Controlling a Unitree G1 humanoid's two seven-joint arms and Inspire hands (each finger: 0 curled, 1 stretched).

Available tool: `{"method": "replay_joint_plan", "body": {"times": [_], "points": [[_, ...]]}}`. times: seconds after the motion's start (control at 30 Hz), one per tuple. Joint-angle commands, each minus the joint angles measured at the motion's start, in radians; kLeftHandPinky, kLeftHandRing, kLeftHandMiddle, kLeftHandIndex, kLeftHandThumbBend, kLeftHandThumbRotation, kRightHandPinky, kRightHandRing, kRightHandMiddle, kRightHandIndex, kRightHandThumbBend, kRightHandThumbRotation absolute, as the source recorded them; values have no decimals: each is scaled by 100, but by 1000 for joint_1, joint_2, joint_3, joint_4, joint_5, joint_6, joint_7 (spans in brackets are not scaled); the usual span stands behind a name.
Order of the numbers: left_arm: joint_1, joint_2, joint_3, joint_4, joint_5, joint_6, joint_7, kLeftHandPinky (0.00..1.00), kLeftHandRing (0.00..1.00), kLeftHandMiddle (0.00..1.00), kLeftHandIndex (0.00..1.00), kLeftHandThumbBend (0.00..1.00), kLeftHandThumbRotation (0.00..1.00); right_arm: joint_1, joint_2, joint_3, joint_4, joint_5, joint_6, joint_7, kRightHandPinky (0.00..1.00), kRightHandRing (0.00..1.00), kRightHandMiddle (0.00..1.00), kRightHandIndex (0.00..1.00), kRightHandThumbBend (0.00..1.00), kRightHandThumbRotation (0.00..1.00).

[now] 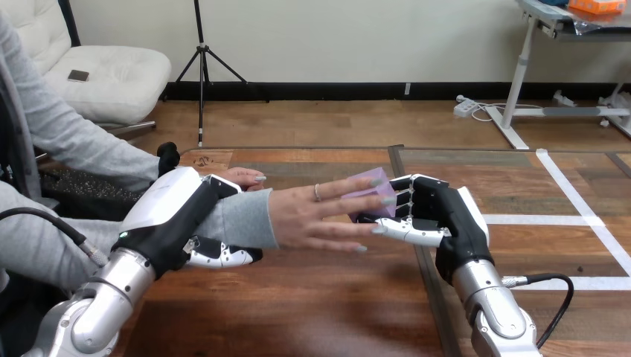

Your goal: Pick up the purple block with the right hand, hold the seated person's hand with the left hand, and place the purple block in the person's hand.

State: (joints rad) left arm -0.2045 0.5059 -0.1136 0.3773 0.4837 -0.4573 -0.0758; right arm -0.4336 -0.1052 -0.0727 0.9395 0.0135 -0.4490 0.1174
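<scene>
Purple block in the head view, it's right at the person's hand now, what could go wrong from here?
1. The person's hand lies over the purple block, apparently back up, so if the right hand lets go, the block may drop onto the table.
2. Their fingertips sit close to the right hand's fingers and could get pinched.

Bright, even light (soft shadows fall on the table (320,316)).

L hand (167,216) round person's wrist (239,220) at left; block (372,182) in R hand (455,217) at right — against person's hand (305,216), over table (335,305).
</scene>
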Motion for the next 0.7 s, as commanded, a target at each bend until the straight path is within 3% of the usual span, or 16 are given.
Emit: {"method": "replay_joint_plan", "body": {"times": [0.0,0.23,0.67], "points": [[-121,-45,-13,-25,-19,-55,42,17,22,28,32,60,0,-41,21,11,-82,2,-4,0,34,37,42,43,88,0],[-123,-54,-16,-23,-17,-51,53,17,21,28,32,60,0,-34,29,25,-104,-12,0,-4,35,38,42,43,89,0],[-135,-64,-27,-17,-9,-59,79,16,22,28,32,60,0,-10,58,38,-161,7,15,32,35,38,42,42,89,0]]}}
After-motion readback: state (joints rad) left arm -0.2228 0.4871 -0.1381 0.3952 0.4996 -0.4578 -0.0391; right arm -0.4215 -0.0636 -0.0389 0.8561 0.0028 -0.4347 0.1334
